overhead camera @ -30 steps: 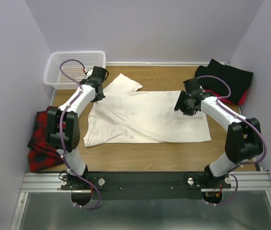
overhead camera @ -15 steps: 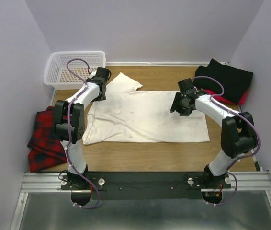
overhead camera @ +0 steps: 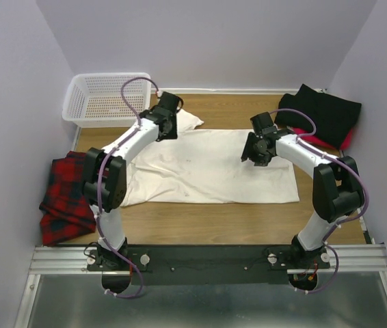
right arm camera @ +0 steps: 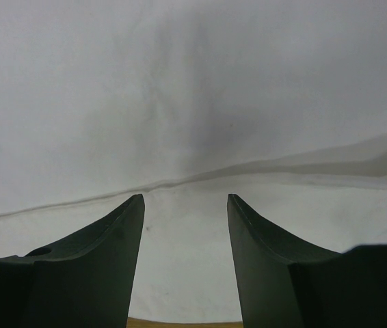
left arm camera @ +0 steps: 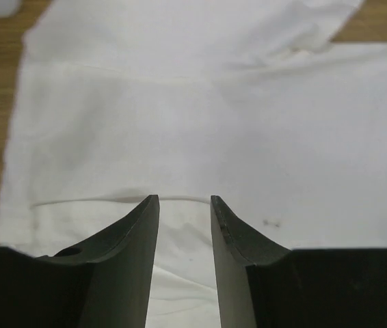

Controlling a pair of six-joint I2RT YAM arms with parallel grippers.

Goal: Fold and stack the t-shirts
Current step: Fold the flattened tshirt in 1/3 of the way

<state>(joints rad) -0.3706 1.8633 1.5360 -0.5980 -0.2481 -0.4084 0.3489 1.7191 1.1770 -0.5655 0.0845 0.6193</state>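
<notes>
The large cream-white t-shirt [overhead camera: 207,167] lies spread flat in the middle of the wooden table. My left gripper [overhead camera: 167,131] hovers over its far left part beside the sleeve [overhead camera: 188,120]. In the left wrist view it [left arm camera: 184,199] is open and empty above the white cloth [left arm camera: 200,116]. My right gripper [overhead camera: 250,154] hovers over the shirt's far right part. It [right arm camera: 185,198] is open and empty above the cloth [right arm camera: 193,102], just short of a fold line. The black t-shirt [overhead camera: 323,113] lies at the far right on top of the red one [overhead camera: 347,140].
A white plastic basket [overhead camera: 104,99] stands at the far left corner. A red and black plaid cloth [overhead camera: 63,198] hangs over the table's left edge. Walls close in on the left, far and right sides.
My left gripper has swung right along the shirt's far edge, from its left corner to beside the sleeve. My right gripper has shifted slightly left and lower. The shirt lies about as before.
</notes>
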